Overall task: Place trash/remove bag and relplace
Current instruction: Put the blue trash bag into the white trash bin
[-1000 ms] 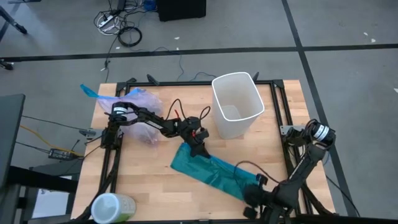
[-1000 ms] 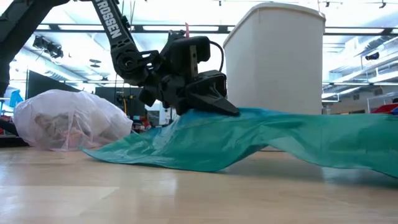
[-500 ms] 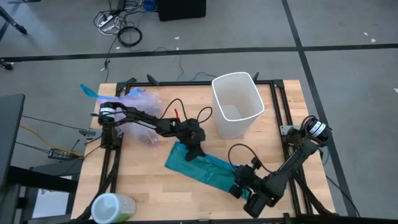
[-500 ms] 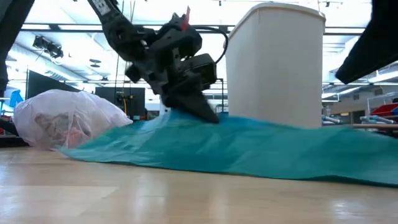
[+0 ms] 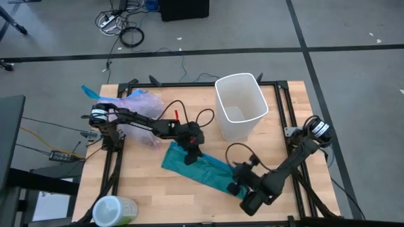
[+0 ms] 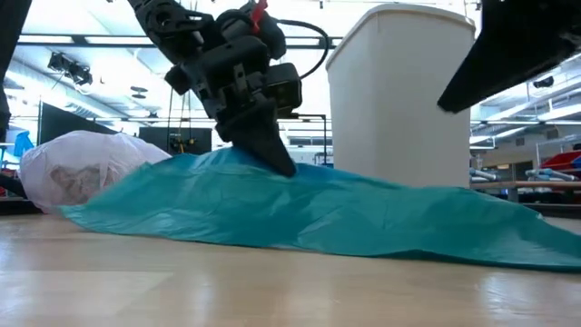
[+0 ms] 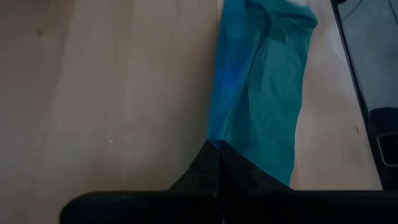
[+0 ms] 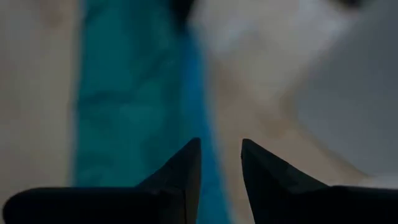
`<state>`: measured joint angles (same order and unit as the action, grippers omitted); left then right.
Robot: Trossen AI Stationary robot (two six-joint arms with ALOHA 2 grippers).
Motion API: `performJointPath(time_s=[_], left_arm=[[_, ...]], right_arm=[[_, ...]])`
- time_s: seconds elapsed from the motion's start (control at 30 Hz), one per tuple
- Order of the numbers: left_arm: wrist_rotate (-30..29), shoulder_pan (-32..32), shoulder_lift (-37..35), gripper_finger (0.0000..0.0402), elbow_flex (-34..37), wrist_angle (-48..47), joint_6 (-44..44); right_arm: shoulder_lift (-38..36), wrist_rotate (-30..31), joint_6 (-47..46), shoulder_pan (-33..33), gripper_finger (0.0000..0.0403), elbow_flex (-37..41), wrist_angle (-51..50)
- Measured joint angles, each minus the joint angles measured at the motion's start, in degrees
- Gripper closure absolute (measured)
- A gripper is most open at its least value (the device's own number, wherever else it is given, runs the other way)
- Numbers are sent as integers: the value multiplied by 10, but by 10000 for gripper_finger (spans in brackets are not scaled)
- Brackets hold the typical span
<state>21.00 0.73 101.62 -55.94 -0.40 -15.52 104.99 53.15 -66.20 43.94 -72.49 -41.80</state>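
Slippage risk: left tool [image 5: 191, 153] pinches teal bag [image 5: 192, 169] at bench [image 5: 145, 183] centre, right tool [image 5: 235, 187] parted, empty at 5 o'clock; filled pink bag [image 5: 142, 110] sits at 10 o'clock.

The trash [image 6: 77, 182] shows only as a blur through the bag [image 6: 91, 168]

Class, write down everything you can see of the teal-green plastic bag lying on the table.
The teal-green plastic bag is thin, opaque, wrinkled plastic, lying flattened and stretched on the wooden table in front of the white bin. The left tool, shut, pinches it into a raised peak; the right tool, fingers apart, hovers above its other end.
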Motion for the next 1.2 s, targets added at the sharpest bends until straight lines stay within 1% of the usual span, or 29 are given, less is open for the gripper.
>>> performJointPath(time_s=[0.1,0.17,0.33,0.43,0.5,0.6,0.7,0.93,1.1,1.2], left_arm=[[-5,0,0,401,0,20,-8],[-5,0,0,401,-1,30,-15],[-1,-3,0,401,-1,32,-16],[3,-9,0,401,-1,32,-17],[4,-11,0,401,-1,33,-16],[5,-11,0,401,-1,39,-16],[-2,-11,0,401,-1,41,-15],[-3,-11,0,401,-1,48,-14],[-4,-11,0,401,-1,48,-13],[-4,-12,0,402,-1,48,-13]], right_arm=[[0,-79,140,-19,300,0,99],[0,-106,188,-30,300,0,136],[0,-111,195,-57,300,0,132],[0,-116,219,-71,300,0,134],[0,-134,247,-80,300,0,147],[10,-177,286,-90,300,0,181],[28,-201,305,-97,300,0,211],[46,-204,311,-107,300,0,236],[46,-203,374,-128,300,0,274],[45,-211,395,-144,300,0,293]])
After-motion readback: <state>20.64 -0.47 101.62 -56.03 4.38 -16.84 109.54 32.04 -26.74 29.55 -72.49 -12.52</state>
